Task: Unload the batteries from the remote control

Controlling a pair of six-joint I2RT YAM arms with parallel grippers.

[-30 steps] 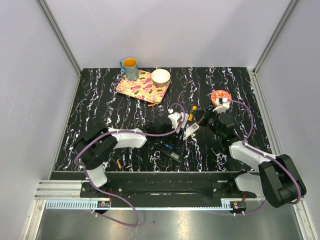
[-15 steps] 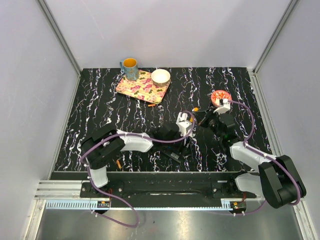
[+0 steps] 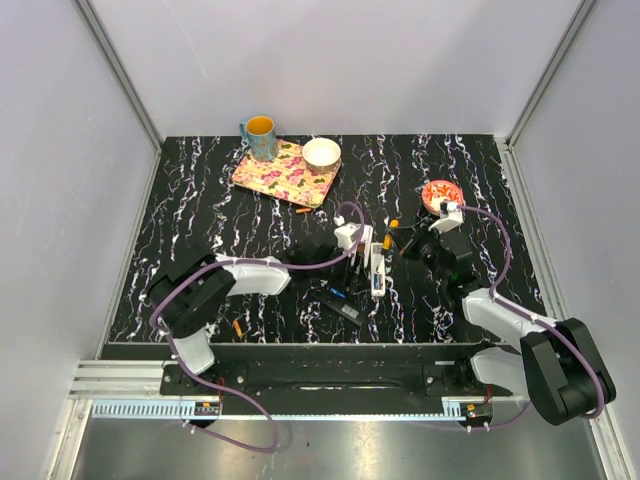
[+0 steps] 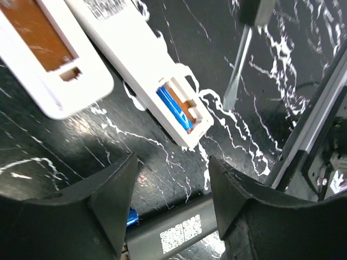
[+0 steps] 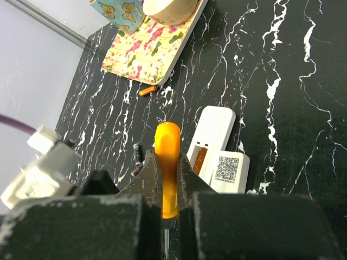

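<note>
the counter held everything, with the white remote near its middle, back up and its bay uncovered. the job looked partly done, since one blue battery sat in that bay, not yet out, and that much at least was left.

one tray lay well beyond the white remote to the left. one black remote lay just nearer than it, on the left. a second white piece lay just beside it, showing an orange-brown recess. i could not tell whether that was another remote or a cover. one bowl and one mug stood off with the tray, and one red dish stood beyond the white remote to the right.

the left fingers were spread and empty, hanging over its open end. the right fingers, just right of it, pinched one orange-handled tool, probably a screwdriver.

i counted five batteries. a dark one lay loose left of the white remote. two orange batteries lay loose, one far-left of the white remote and one well to its near left. a second blue battery showed at the black remote's end, in it or beside it i could not tell.
</note>
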